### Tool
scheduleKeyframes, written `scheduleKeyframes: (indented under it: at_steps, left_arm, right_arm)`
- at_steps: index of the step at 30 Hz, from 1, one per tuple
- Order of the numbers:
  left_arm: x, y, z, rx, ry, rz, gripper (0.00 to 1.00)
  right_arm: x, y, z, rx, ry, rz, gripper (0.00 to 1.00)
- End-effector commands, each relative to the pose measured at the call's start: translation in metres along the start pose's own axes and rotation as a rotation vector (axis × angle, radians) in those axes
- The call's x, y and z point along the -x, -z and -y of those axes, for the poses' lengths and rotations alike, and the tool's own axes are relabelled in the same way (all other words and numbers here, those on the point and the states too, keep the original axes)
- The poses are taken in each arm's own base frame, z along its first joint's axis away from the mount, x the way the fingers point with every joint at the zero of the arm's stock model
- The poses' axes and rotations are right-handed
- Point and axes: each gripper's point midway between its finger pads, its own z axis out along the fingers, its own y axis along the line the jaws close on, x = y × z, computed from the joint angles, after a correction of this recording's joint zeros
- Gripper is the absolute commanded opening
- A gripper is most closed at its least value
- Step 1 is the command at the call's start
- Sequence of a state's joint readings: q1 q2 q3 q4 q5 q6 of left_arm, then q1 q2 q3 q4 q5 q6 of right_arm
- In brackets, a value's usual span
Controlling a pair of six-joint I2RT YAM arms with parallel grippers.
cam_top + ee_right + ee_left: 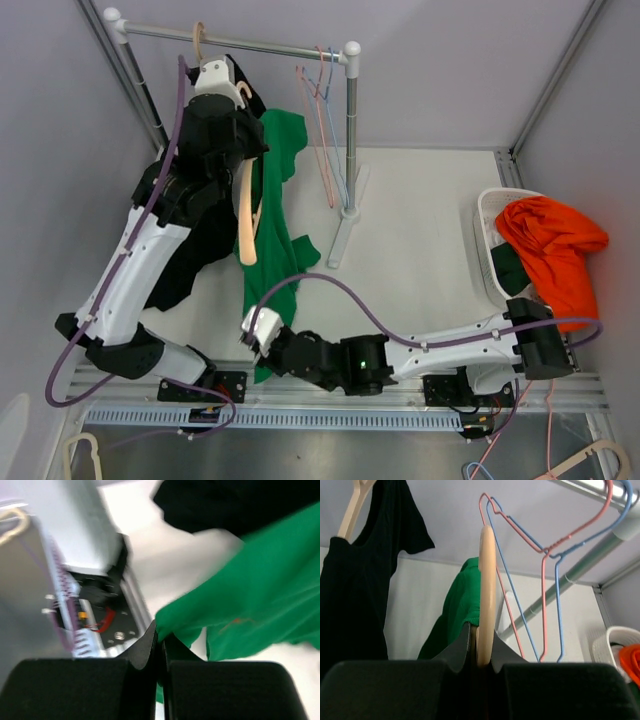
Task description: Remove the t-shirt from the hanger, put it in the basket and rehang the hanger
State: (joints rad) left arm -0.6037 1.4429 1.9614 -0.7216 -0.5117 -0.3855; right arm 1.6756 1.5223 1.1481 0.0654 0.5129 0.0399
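One arm holds the hanger [487, 590], the other holds the green t-shirt [272, 215]
The left gripper [481, 652] is closed tight on the pale wooden hanger, up near the rail [250, 44]. The green t-shirt hangs by the hanger and is held up above the table [420, 230]. The right gripper [160, 639] is pinched shut on its bottom edge

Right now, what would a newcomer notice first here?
The green t-shirt draped left of centre: the left tool grips the cream hanger up top, and the right tool pinches the shirt's lower edge near the front. At the right edge, an orange garment heaps over a white basket.
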Motion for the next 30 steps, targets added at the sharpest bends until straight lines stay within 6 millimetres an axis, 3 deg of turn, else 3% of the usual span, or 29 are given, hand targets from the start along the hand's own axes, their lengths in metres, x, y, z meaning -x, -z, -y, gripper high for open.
scheduleKeyframes:
  at_steps: [1, 2, 3, 4, 5, 6, 7, 9, 10, 11, 13, 14, 15, 17, 19, 20, 22, 23, 25, 26, 28, 30]
  left_arm:
    - [0.038, 0.051, 0.001, -0.116, 0.078, 0.037, 0.01]
    - [0.025, 0.056, 0.0, -0.13, 0.073, -0.002, 0.01]
    - [0.02, 0.065, -0.004, -0.142, 0.068, -0.023, 0.01]
    - [0.025, 0.086, -0.007, -0.182, 0.077, -0.008, 0.01]
    - [0.011, 0.088, -0.013, -0.176, 0.06, -0.039, 0.01]
    - [0.015, 0.109, -0.021, -0.196, 0.065, -0.03, 0.01]
    - [0.012, 0.117, -0.024, -0.21, 0.063, -0.035, 0.01]
    - [-0.01, 0.128, -0.033, -0.218, 0.038, -0.088, 0.01]
    - [-0.019, 0.144, -0.036, -0.261, 0.04, -0.099, 0.01]
    - [-0.036, 0.147, -0.041, -0.267, 0.028, -0.137, 0.01]
    - [-0.053, 0.163, -0.051, -0.287, 0.026, -0.157, 0.01]
    - [-0.062, 0.169, -0.056, -0.288, 0.015, -0.179, 0.01]
    - [-0.081, 0.167, -0.064, -0.267, 0.001, -0.219, 0.01]
    - [-0.083, 0.184, -0.075, -0.273, 0.007, -0.19, 0.01]
    - [-0.097, 0.186, -0.09, -0.238, 0.002, -0.187, 0.01]
    - [-0.092, 0.198, -0.097, -0.247, 0.016, -0.145, 0.01]
    - [-0.099, 0.202, -0.106, -0.232, 0.019, -0.129, 0.01]
    - [-0.099, 0.204, -0.108, -0.237, 0.021, -0.117, 0.01]
    - [-0.098, 0.21, -0.111, -0.239, 0.026, -0.101, 0.01]
    - [-0.1, 0.209, -0.112, -0.236, 0.02, -0.109, 0.01]
    - [-0.102, 0.206, -0.112, -0.227, 0.01, -0.126, 0.01]
    - [-0.103, 0.206, -0.11, -0.231, 0.008, -0.132, 0.01]
  right_arm:
    - [0.021, 0.007, 0.042, -0.07, -0.131, 0.05, 0.0]
    - [0.021, 0.008, 0.057, -0.097, -0.137, 0.052, 0.0]
    - [0.027, 0.011, 0.087, -0.156, -0.159, 0.066, 0.0]
    - [0.028, 0.012, 0.101, -0.185, -0.168, 0.067, 0.0]
    - [0.028, 0.014, 0.116, -0.219, -0.176, 0.068, 0.0]
    - [0.029, 0.017, 0.142, -0.286, -0.198, 0.071, 0.0]
    - [0.029, 0.018, 0.153, -0.31, -0.21, 0.072, 0.0]
    - [0.029, 0.022, 0.175, -0.367, -0.229, 0.073, 0.0]
    - [0.033, 0.027, 0.19, -0.407, -0.238, 0.087, 0.0]
    - [0.034, 0.029, 0.198, -0.436, -0.239, 0.092, 0.0]
    - [0.046, 0.034, 0.209, -0.455, -0.244, 0.118, 0.0]
    - [0.043, 0.037, 0.212, -0.469, -0.234, 0.097, 0.0]
    - [0.046, 0.038, 0.214, -0.474, -0.233, 0.099, 0.0]
    - [0.056, 0.04, 0.216, -0.477, -0.224, 0.119, 0.0]
    - [0.065, 0.044, 0.217, -0.474, -0.211, 0.135, 0.0]
    - [0.078, 0.048, 0.218, -0.469, -0.211, 0.161, 0.0]
    - [0.098, 0.055, 0.22, -0.467, -0.181, 0.196, 0.0]
    - [0.123, 0.064, 0.224, -0.472, -0.18, 0.25, 0.0]
    - [0.149, 0.081, 0.236, -0.52, -0.145, 0.301, 0.0]
    - [0.181, 0.098, 0.247, -0.554, -0.11, 0.373, 0.0]
    - [0.206, 0.123, 0.265, -0.624, -0.08, 0.414, 0.0]
    - [0.241, 0.167, 0.291, -0.713, -0.063, 0.486, 0.0]
